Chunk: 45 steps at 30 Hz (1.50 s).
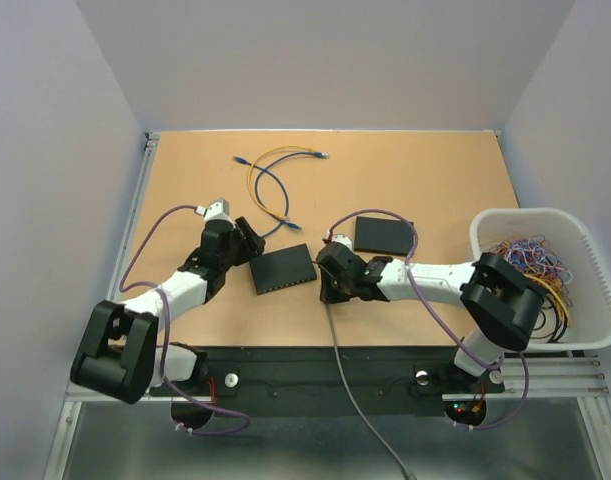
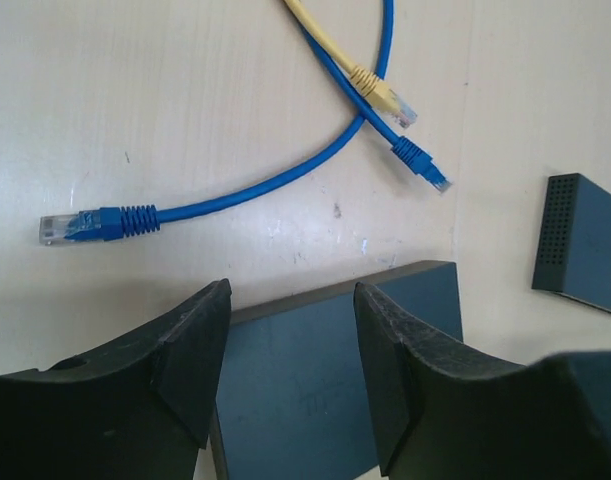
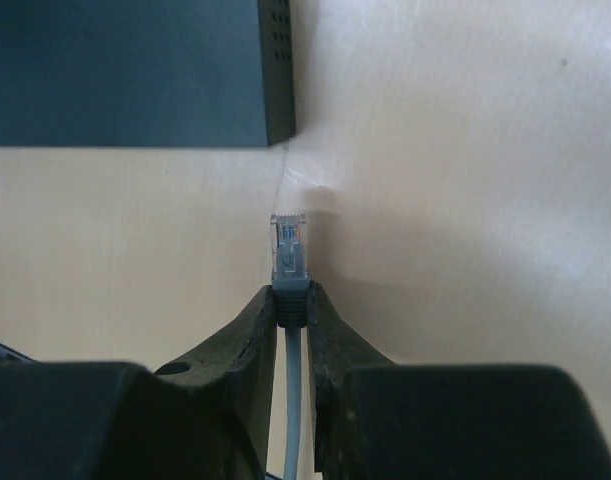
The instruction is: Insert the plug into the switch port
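Observation:
The switch (image 1: 282, 268) is a dark flat box in the middle of the table. My left gripper (image 1: 250, 243) hovers at its left end. In the left wrist view this gripper (image 2: 292, 295) is open, its fingers spread over the switch top (image 2: 325, 370) with nothing gripped. My right gripper (image 1: 330, 280) sits just right of the switch, shut on the grey cable's plug (image 3: 290, 255). The clear plug tip sticks out past the gripper (image 3: 291, 298). Ahead and to its left lies a dark box (image 3: 135, 70) with a vented side. The switch's ports show along its near edge in the top view.
A second dark box (image 1: 383, 235) lies behind the right arm. Loose blue and yellow patch cables (image 1: 270, 185) lie at the back, their plugs (image 2: 80, 225) close ahead of the left gripper. A white basket (image 1: 585, 335) of cables stands at the right edge.

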Tool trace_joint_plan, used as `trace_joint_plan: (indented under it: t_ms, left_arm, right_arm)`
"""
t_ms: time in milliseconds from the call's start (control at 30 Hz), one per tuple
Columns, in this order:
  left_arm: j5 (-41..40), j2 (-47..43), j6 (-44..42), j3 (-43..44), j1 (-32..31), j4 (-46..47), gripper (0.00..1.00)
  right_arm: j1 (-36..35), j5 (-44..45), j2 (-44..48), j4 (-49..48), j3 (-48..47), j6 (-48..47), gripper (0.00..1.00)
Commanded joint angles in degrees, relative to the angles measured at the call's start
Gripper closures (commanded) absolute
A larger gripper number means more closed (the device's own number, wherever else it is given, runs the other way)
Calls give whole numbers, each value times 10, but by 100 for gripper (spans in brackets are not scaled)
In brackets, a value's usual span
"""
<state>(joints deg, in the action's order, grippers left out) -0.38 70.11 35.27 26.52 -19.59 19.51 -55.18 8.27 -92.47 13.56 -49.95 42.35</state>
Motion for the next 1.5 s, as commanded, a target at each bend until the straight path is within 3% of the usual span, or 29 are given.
trace_joint_plan:
  t_ms: [0, 233, 633, 900, 1200, 1467]
  left_arm:
    - [45, 53, -23, 48, 15, 47, 38]
    - [76, 136, -13, 63, 25, 49, 45]
    - [119, 86, 24, -19, 25, 53, 45]
    - [131, 6, 42, -75, 25, 44, 45]
    - [144, -39, 8, -67, 25, 66, 45]
    - [153, 19, 23, -75, 25, 146, 46]
  right_arm:
    - [-3, 20, -29, -3, -50, -17, 100]
    - [-1, 48, -81, 3, -123, -55, 100]
    - [8, 68, -108, 16, -190, -119, 100]
    - [8, 77, -51, 21, -129, -114, 100]
    - [-3, 27, 25, 31, -40, -102, 100]
    - [-49, 40, -7, 19, -33, -84, 100]
